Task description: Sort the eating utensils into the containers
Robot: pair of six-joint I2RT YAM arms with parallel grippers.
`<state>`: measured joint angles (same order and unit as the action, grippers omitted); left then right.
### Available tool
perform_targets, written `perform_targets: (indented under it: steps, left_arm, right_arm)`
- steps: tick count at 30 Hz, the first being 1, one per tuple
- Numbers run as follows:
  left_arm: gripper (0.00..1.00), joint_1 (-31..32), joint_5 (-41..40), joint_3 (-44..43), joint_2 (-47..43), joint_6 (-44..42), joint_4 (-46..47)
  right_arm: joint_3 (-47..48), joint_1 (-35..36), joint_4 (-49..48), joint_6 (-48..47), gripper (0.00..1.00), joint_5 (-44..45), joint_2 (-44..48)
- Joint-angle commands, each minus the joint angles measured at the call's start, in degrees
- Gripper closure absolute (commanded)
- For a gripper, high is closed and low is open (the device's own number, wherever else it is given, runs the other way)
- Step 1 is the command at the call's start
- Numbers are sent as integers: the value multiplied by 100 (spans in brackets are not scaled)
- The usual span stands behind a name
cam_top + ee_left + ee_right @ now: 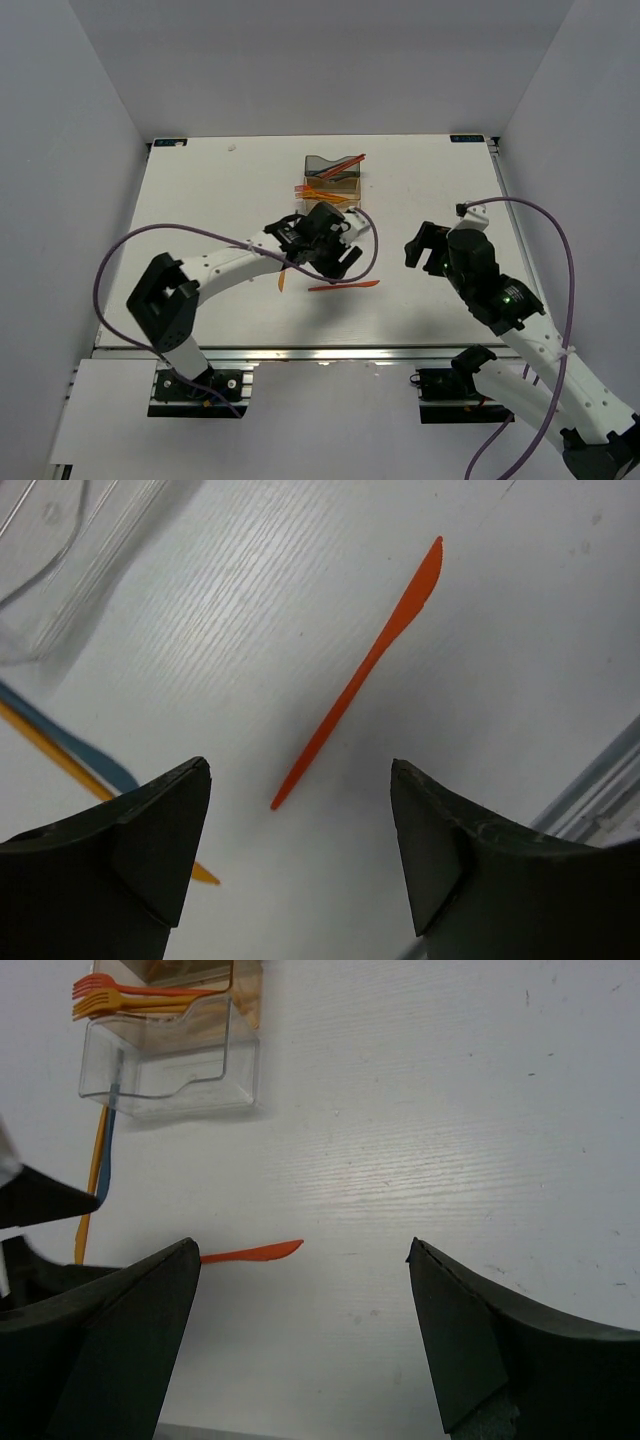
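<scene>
The sorting is looking partly done. A few orange forks [110,998] are resting at the amber bin [247,990], and a red utensil [352,160] is poking out of the smoky grey bin [322,165]. A dark blue utensil [104,1155] and a yellow-orange stick [92,1185] are running out from the clear bin [170,1060]; I cannot tell whether their far ends are sitting inside it. An orange knife [365,670] is lying loose on the white worktop [200,220], waiting to be sorted. The left claw [300,770] is hanging right over it, released, with nothing between its dark jaws. The right claw [300,1250] is spread wide and empty too, well apart from the bins. The knife is showing as thin, flat, glossy plastic, tapering to a pointed handle with a rounded blade. The bins are looking thin-walled and translucent with scooped fronts, and the worktop is showing a fine matte grain
</scene>
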<state>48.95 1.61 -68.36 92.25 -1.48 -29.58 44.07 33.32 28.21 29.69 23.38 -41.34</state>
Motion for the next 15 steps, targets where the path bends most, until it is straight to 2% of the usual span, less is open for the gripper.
perform_targets:
  steps: [1, 3, 7, 12, 15]
  left_arm:
    - [19, 114, 191, -319, 486, -608, -162]
    - [25, 167, 165, -223, 627, -740, -83]
    - [27, 176, -81, -99, 1022, -863, 75]
    - [34, 168, 68, -187, 1322, -855, 102]
    - [45, 203, 103, -99, 1419, -802, 111]
  right_arm:
    - [40, -19, 203, -156, 11, -289, 161]
    - [5, -27, 220, -314, 11, -395, 267]
    - [-57, -19, 203, -420, 11, -631, 407]
    - [-127, -27, 36, -508, 11, -773, 592]
    - [-101, -19, 27, -570, 11, -721, 610]
